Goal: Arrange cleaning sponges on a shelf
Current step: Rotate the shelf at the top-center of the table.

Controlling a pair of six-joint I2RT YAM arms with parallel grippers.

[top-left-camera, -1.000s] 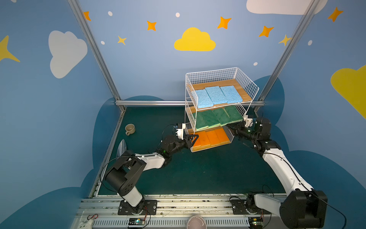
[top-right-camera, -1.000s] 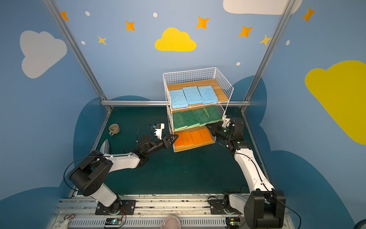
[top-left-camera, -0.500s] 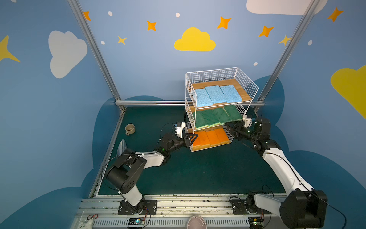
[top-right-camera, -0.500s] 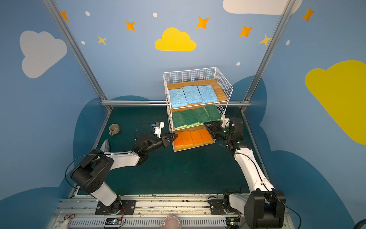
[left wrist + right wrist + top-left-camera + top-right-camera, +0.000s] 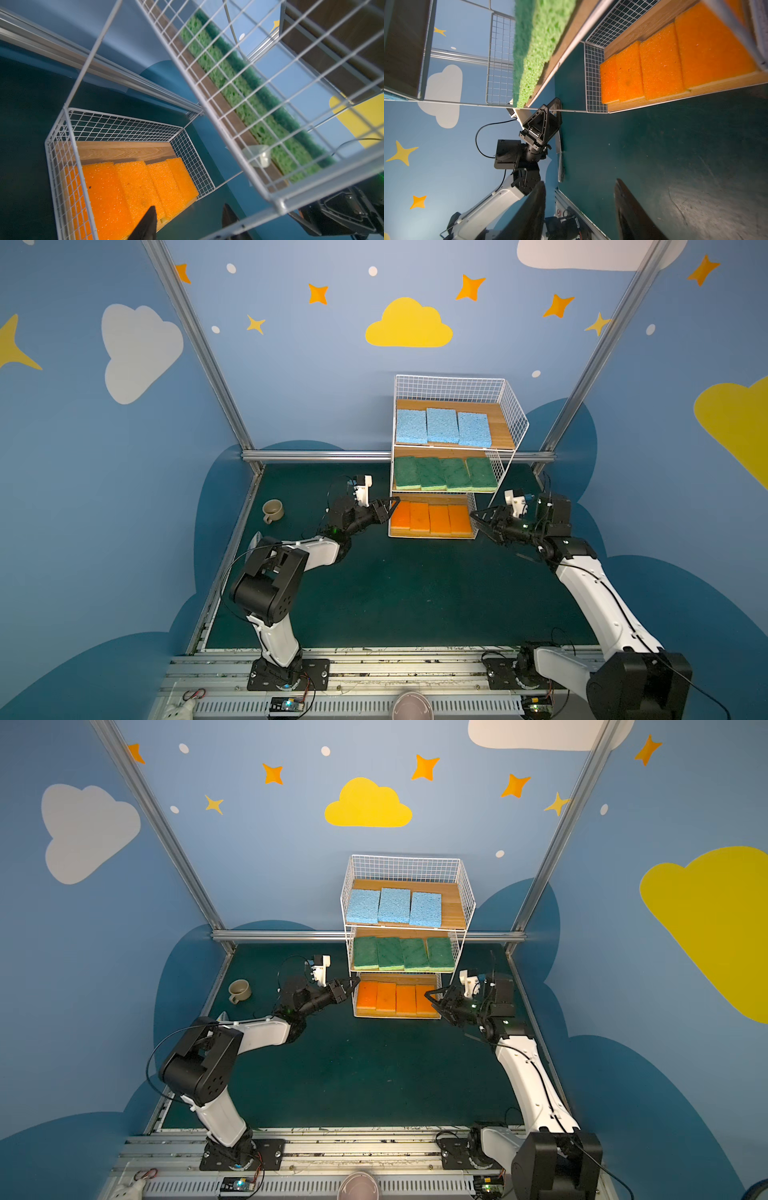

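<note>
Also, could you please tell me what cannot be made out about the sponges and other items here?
Blue sponges: missing from both wrist views, hidden above the top board.
Green sponges: blurred in the right wrist view, cut off by its edge.
Metal trowel: in both top views mostly behind the left arm.
Mug: too small to see inside.

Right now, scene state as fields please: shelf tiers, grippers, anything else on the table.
shelf: white wire rack, three wooden boards
top board: three light blue sponges
middle board: four green sponges
bottom board: four orange sponges
left gripper: open, empty, beside the bottom board
right gripper: open, empty, at the bottom board's other side
table: beige mug, apart from the shelf
loose sponges: none seen
</note>
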